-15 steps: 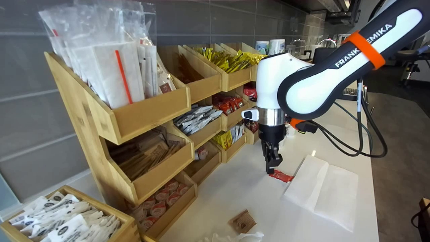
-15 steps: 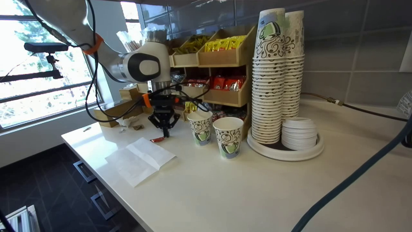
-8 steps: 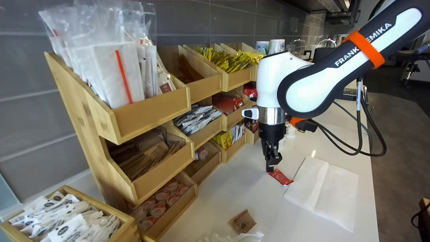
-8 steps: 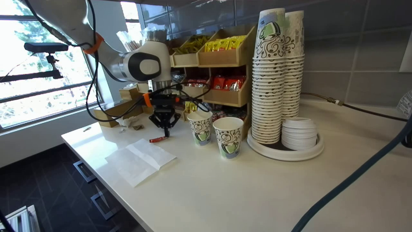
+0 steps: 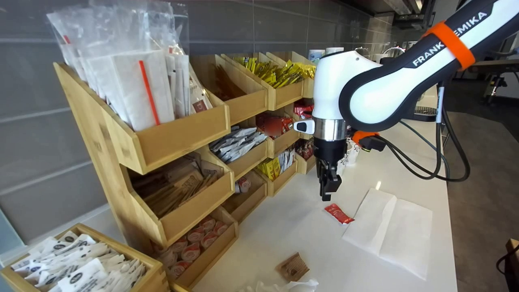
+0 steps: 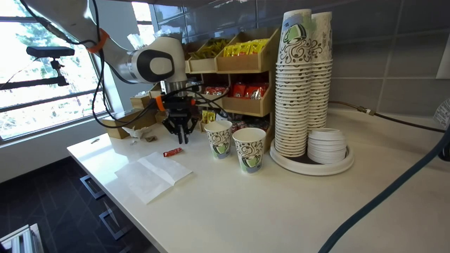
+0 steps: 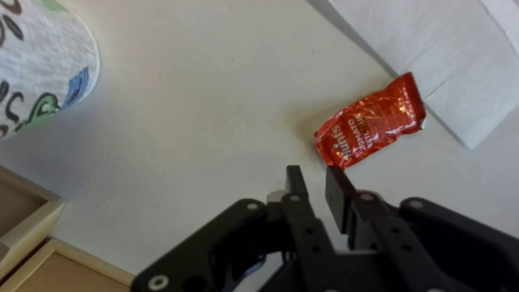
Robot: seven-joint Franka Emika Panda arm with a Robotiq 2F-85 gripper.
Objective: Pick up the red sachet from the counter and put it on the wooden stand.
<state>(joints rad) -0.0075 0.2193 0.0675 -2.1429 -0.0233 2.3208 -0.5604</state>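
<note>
Red sachet [image 7: 369,121] down on counter [image 6: 253,211]; jaws slightly parted, nothing held

Gripper [image 7: 315,178], 1: fingertips a narrow gap apart, holding nothing, raised off the counter in both exterior views. Sachet, 1 loose: lying lower than the fingertips, its near end just beside them in the wrist view. Far end is right at the edge of the white sheet [image 5: 405,235] (1); can't tell if they touch.

Counts: 1 wooden stand [image 5: 184,138]; 1 small brown packet [image 5: 292,267], well apart from the sachet; 2 loose paper cups [image 6: 249,151], upright, near each other; 2 tall cup stacks [image 6: 291,102] and 1 pile of lids [image 6: 326,147] on 1 round tray [image 6: 316,171].

Room: bare counter between sachet and stand. White sheet lies between sachet and the counter's front edge. Loose cups stand between sachet and tray. Wide bare counter in front of the tray.
</note>
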